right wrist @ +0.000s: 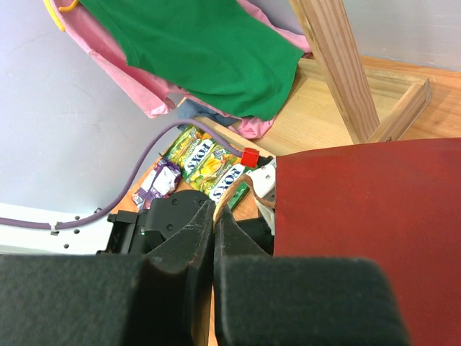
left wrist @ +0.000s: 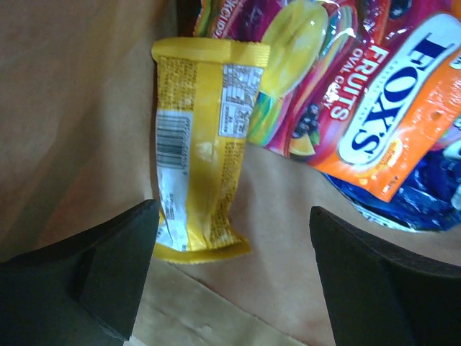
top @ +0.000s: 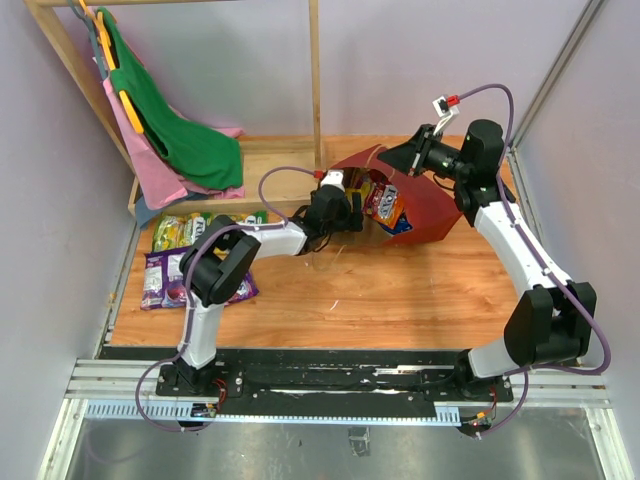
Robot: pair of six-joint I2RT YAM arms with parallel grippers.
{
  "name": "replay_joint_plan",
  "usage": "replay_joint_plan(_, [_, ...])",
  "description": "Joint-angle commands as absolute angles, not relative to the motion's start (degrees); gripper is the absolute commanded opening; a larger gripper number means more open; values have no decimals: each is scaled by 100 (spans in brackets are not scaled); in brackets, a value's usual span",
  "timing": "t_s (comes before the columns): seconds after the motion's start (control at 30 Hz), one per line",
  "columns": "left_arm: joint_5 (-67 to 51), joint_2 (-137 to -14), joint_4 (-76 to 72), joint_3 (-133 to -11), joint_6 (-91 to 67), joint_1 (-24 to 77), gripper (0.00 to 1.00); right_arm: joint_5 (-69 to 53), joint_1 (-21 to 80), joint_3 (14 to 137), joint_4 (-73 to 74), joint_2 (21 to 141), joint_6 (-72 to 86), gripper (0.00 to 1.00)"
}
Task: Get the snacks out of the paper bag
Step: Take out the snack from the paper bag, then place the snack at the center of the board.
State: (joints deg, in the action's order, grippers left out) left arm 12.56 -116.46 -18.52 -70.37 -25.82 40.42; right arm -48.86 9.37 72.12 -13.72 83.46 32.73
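Note:
The dark red paper bag (top: 425,205) lies on its side at the table's centre right, mouth facing left. My right gripper (top: 392,160) is at its upper rim, shut on a tan loop handle (right wrist: 234,189) that comes out between the fingertips of the right gripper (right wrist: 215,209). My left gripper (top: 350,205) reaches into the mouth and stands open (left wrist: 232,216). A yellow snack packet (left wrist: 202,144) lies on the brown inside (left wrist: 72,108), its lower end beside the left finger. Behind it are an orange-pink Fox's packet (left wrist: 360,108) and a blue bag (left wrist: 425,194).
Green-yellow packets (top: 180,232) and a purple one (top: 165,278) lie on the table at the left. A wooden rack (top: 317,80) at the back holds a green cloth (top: 190,140) and a pink cloth (top: 140,150). Walls close in both sides.

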Motion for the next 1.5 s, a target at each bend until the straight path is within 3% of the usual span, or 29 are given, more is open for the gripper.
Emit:
replay_joint_plan(0.0, [1916,-11986,-1347,-7549,-2233,4118,88,-4904,985,7190,-1597,8193,3279,1])
replay_joint_plan(0.23, [2194,-12407,-926,-7926,-2143,4140,79,-4913,991,7182,-1607,8148,3297,1])
replay_joint_plan(0.4, [2100,-12506,-895,-7986,-2147,4140,63,-4930,993,7175,-1630,8142,3321,1])
replay_joint_plan(0.83, [1931,-11238,-1502,-6958,-2006,4212,30,-4933,987,7187,-1660,8166,3340,1])
replay_joint_plan(1.2, [2053,-8863,-1323,-5264,-1957,4271,29,-4931,993,7181,-1670,8131,3351,1])
replay_joint_plan(1.47, [2475,-6927,248,-4239,-2299,4263,30,-4973,993,7181,-1744,8130,3425,1])
